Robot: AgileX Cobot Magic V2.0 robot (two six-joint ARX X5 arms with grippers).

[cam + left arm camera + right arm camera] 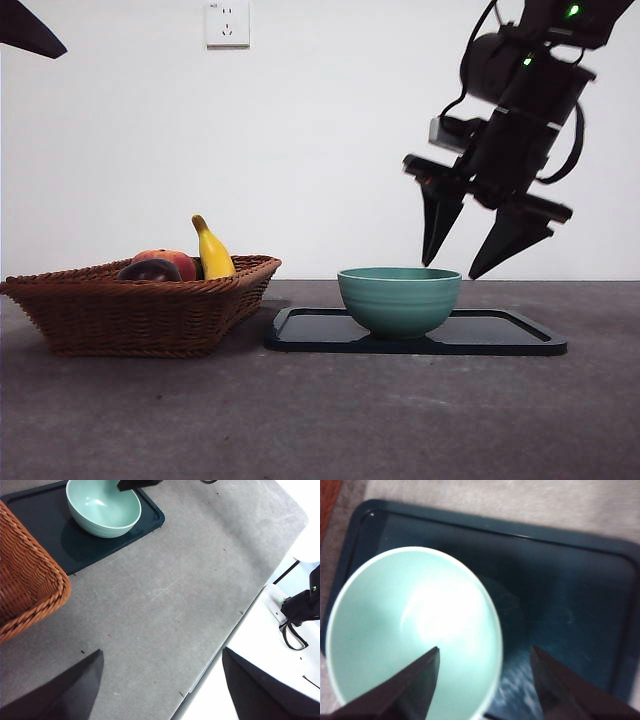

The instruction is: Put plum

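None of the task looks done yet, as far as I can judge: the plum lies in the wicker basket, at about nine o'clock from the bowl, and nothing is in my grasp.

Nearest in the front view is the bare grey table. Behind it sits the basket, with the plum at its front, a red-orange fruit touching it from behind, and a banana standing up just beside them. At three o'clock from the basket the green bowl rests on the dark tray; its inside looks empty, though my right wrist view is blurred.

My right gripper hangs above the bowl's right rim, jaws spread wide and holding nothing. My left gripper waits high and well apart from the work, its jaws also wide and empty.

What remains, I think, is everything: grip the bowl and lift it off the tray, while the plum stays in the basket.
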